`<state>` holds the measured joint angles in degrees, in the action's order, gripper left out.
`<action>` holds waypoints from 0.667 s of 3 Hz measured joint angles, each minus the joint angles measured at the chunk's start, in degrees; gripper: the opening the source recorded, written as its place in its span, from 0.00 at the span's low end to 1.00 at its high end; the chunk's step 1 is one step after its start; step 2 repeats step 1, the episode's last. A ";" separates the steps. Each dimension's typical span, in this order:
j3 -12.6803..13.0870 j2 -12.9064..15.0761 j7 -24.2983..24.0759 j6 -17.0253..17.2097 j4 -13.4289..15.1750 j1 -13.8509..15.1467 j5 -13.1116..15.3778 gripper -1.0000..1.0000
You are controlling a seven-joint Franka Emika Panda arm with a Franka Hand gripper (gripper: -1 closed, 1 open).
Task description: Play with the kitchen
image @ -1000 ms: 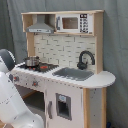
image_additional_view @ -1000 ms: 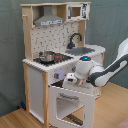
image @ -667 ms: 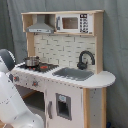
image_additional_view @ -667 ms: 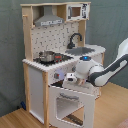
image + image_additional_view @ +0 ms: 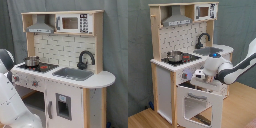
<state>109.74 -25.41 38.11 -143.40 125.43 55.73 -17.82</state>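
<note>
Second exterior view: gripper (image 5: 199,76) at kitchen (image 5: 173,30) front.

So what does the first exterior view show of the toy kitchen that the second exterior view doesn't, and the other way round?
Only the first exterior view shows the closed door under the sink, seen front-on. Only the second exterior view shows the oven door hanging open, with the end effector just above it. Both exterior views share the kitchen itself: hood, pot on the stovetop, black faucet and microwave.
</note>
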 joint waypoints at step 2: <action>-4.03 -0.26 -1.17 1.43 0.01 -3.71 0.48 1.00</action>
